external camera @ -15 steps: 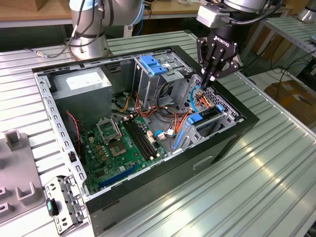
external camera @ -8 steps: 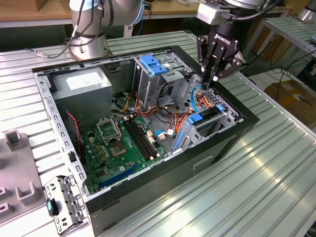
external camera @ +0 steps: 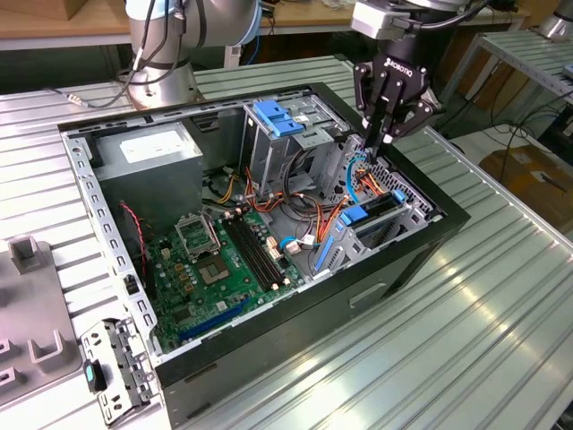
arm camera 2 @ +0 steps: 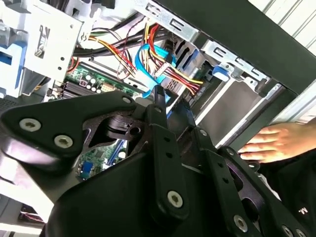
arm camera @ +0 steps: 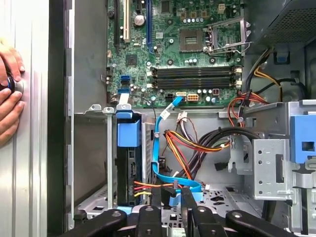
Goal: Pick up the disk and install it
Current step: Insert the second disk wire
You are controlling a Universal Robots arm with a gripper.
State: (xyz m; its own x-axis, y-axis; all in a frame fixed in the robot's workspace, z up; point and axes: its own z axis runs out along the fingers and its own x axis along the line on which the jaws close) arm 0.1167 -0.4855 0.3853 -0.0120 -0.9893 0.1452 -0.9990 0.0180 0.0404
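Black hand (arm camera: 173,193) pinches narrowly on the blue cable (arm camera: 156,148) near the top of the open computer case (external camera: 403,269). Just beside it, the disk (arm camera: 128,136) stands on edge in its drive bay, blue rail uppermost.

The exterior view looks down at an angle from above on the open computer case (external camera: 269,224), set back. The 2 wrist views sit close above the case, looking past the gripper (arm camera: 172,195) into it. All 3 share the green motherboard (external camera: 215,260) and the cables (arm camera: 197,143).
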